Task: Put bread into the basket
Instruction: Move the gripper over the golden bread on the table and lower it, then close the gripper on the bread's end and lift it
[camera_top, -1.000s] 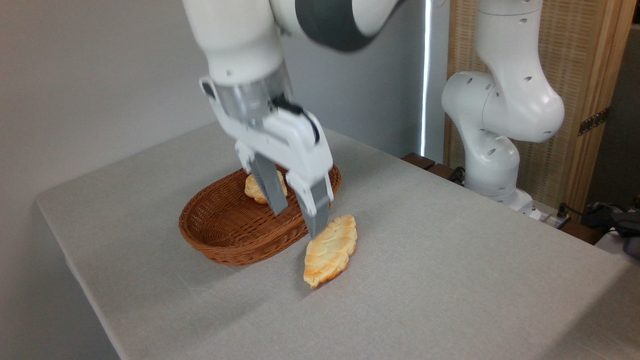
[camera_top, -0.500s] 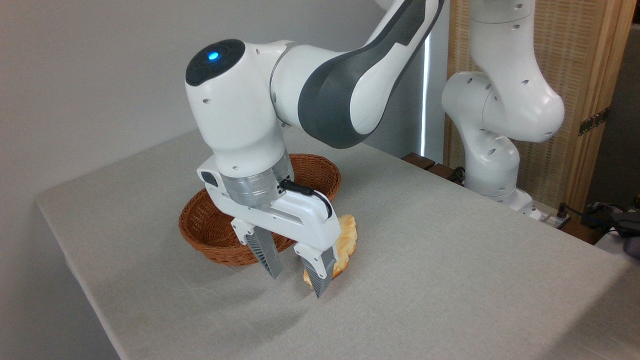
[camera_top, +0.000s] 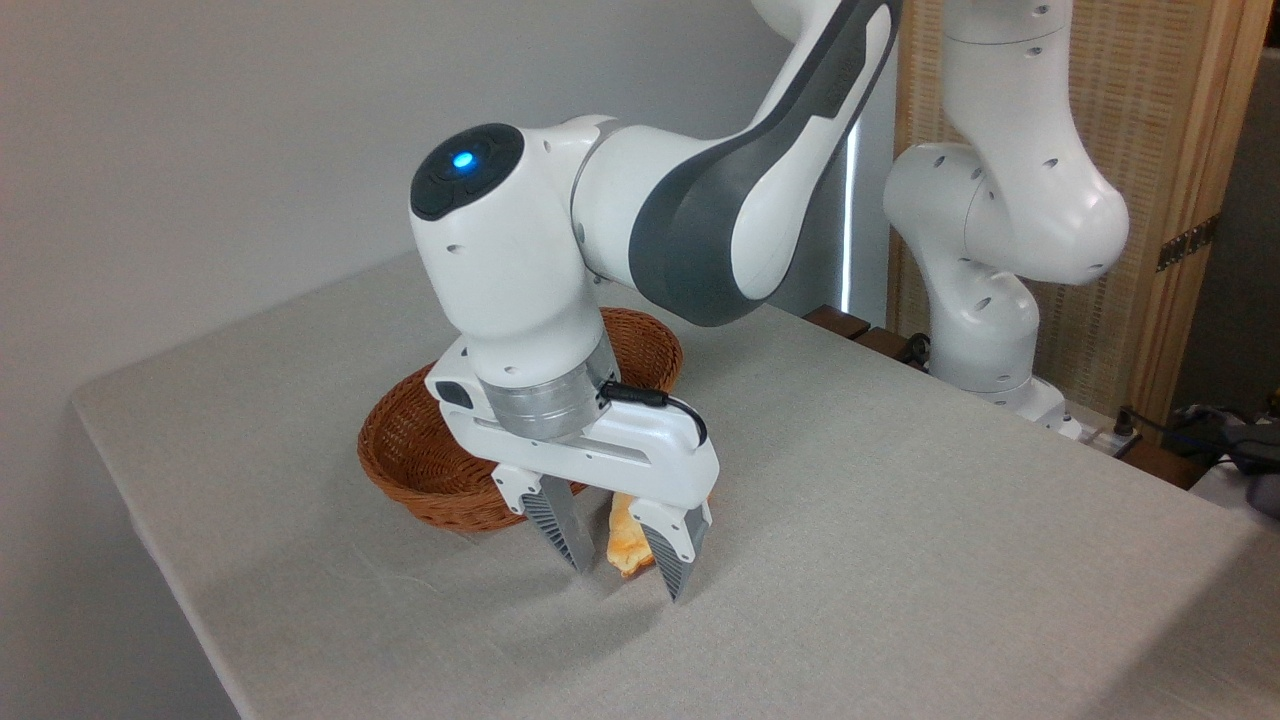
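A: Where does the two-finger white gripper (camera_top: 625, 563) stand?

B: Low over the bench, its ribbed grey fingers (camera_top: 558, 515) spread apart, one on each side of the near tip of the long, flat, pale golden loaf of bread (camera_top: 628, 538). They hold nothing. Only that browner tip shows between them; the rest of the loaf is hidden behind the gripper body.

A: And the loaf itself?

B: It lies on the bench just beside the oval reddish-brown wicker basket (camera_top: 415, 450), outside its rim. Whether it touches the rim I cannot tell.

A: So the step in hand is the grasp. How to do it well?

B: I judge the fingers should settle evenly on both flanks before closing, and close gently, since a flat loaf may bend or crumble. Gripping only the tip risks the loaf tilting or slipping on the lift; a hold nearer the middle would carry it better. Then it must rise clear of the rolled rim before travelling over the basket.

A: The surface?

B: A pale grey cloth-covered bench (camera_top: 900, 520), smooth and matt. Behind it are a plain grey wall (camera_top: 200, 150) and, to the right, a woven screen in a wooden frame (camera_top: 1160, 150), with the arm's white base (camera_top: 990, 330) before it.
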